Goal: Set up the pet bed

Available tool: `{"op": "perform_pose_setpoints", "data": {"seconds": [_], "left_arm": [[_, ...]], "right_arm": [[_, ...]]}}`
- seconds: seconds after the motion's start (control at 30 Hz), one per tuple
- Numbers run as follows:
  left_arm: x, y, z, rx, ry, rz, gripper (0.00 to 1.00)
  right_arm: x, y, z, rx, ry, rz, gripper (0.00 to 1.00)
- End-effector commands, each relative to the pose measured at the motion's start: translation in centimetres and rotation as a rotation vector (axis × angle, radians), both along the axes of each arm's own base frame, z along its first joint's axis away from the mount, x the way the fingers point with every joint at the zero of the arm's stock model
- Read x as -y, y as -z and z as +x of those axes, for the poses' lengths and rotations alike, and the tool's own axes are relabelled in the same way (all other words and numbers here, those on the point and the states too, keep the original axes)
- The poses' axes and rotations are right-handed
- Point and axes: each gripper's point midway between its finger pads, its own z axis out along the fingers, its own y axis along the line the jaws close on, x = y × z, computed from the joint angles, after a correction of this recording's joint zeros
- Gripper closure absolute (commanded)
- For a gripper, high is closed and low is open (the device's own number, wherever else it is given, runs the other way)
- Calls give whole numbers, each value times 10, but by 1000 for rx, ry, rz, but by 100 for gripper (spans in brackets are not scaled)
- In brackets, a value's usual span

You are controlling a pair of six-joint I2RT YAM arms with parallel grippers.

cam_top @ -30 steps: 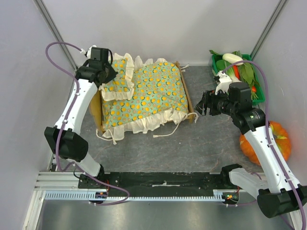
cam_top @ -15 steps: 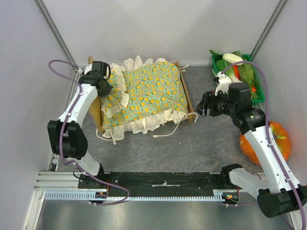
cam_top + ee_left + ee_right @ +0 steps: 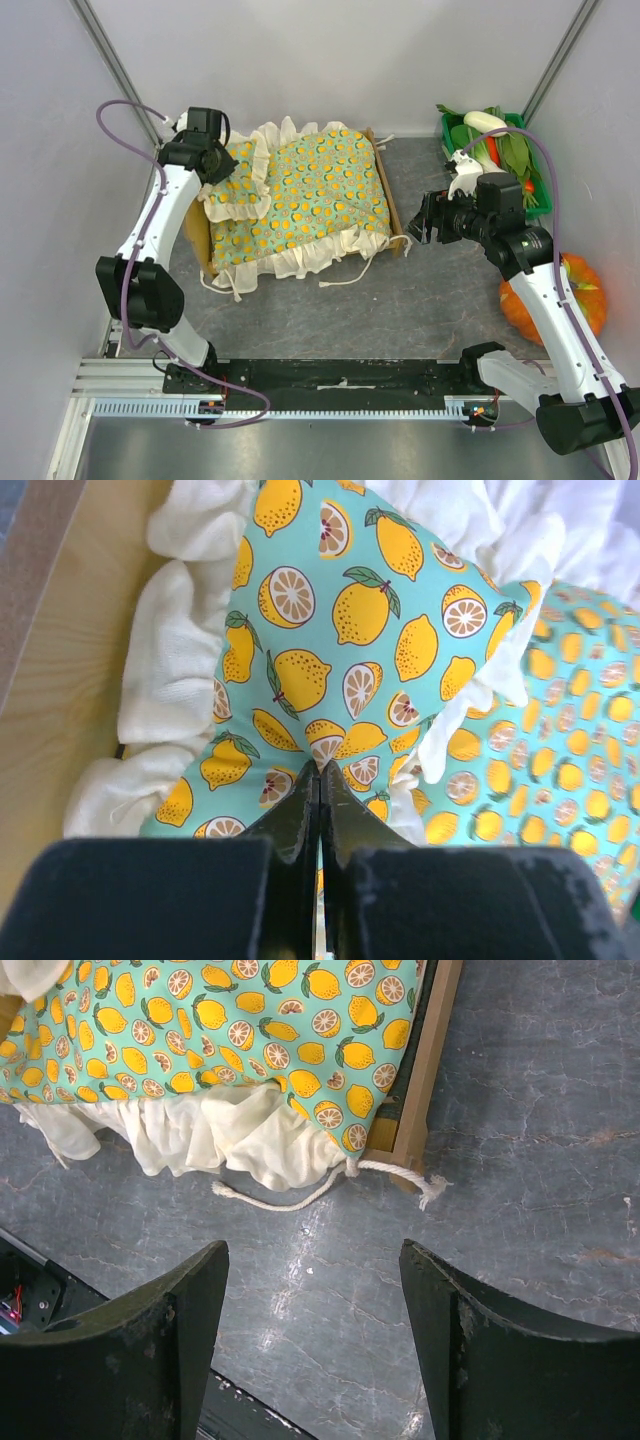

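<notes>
Tabletop point(image 3: 420, 300): pet bed point(image 3: 393, 203) under left gripper point(image 3: 320, 772).

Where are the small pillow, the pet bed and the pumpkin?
small pillow point(image 3: 340, 630), left wrist view, centre of its lemon-print face
pet bed point(image 3: 428, 1060), right wrist view, wooden side rail
pumpkin point(image 3: 515, 308), top external view, bare orange skin

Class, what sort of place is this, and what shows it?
Probably a robot test cell: plain white panels enclose the table, with staged props, a pet bed and a crate of vegetables.

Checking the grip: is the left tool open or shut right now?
Shut. In the left wrist view, the left tool has its fingers pressed together, pinching the middle of the lemon-print pillow.
</notes>
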Motion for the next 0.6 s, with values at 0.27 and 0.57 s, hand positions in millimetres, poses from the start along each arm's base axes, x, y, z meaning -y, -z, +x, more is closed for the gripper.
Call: {"op": "perform_pose_setpoints", "data": {"seconds": [0.27, 0.57], "left_arm": [[-12, -3, -16, -81, -11, 168, 98], [-12, 44, -17, -195, -8, 196, 98]], "right_arm": [[-5, -11, -1, 32, -16, 28, 23], [-4, -10, 0, 28, -18, 23, 23]]}}
